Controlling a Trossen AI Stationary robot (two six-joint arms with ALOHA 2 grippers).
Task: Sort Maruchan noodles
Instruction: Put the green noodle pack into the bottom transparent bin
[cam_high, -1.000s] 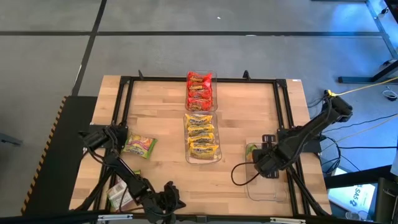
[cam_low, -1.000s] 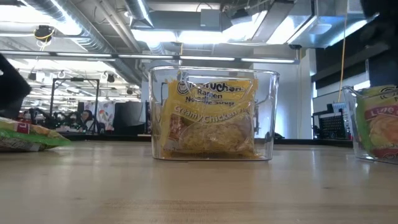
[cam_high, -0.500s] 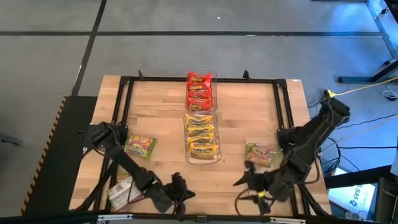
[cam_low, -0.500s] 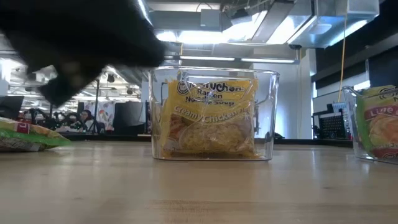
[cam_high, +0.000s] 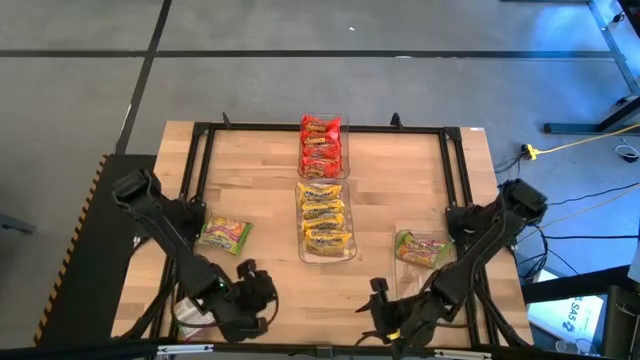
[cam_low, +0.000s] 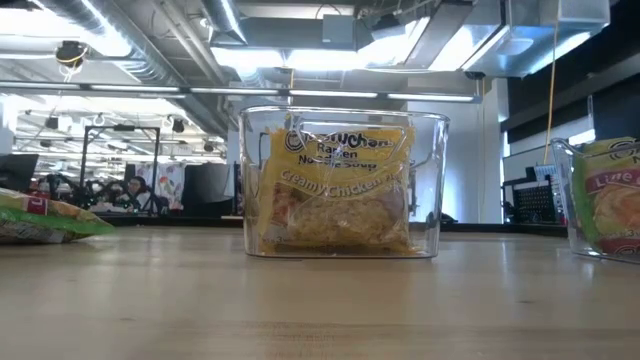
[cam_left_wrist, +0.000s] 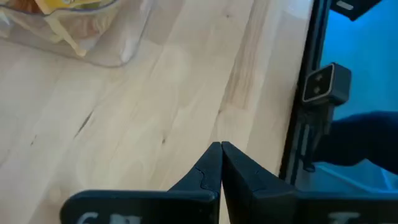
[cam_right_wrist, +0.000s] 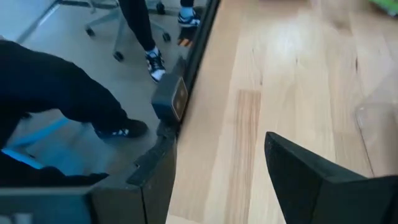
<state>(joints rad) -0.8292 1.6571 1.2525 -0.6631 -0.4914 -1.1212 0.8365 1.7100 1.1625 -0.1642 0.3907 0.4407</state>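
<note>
The left gripper (cam_high: 262, 298) is hanging over the desk's (cam_high: 260, 180) near edge, left of the middle, its jaws pressed together on nothing, as the left wrist view (cam_left_wrist: 220, 163) is showing; the right gripper (cam_high: 380, 318) is sitting at the near edge right of the middle, its jaws standing apart and holding nothing. The red packets (cam_high: 321, 147) are lying in the far bin (cam_high: 345, 150) at the desk's middle; the yellow packets (cam_high: 324, 217) are filling the near bin (cam_high: 300, 225) just in front of it, and in the low view one yellow packet (cam_low: 338, 190) is standing upright inside that bin (cam_low: 428, 185). A green packet (cam_high: 223, 233) is lying loose on the left of the desk; another green packet (cam_high: 421, 249) is resting in the right bin (cam_high: 420, 305); a further packet (cam_high: 192, 308) is showing at the near left corner, partly hidden by the left arm. In the right wrist view a person's legs (cam_right_wrist: 140, 28) are standing beyond the desk.
</note>
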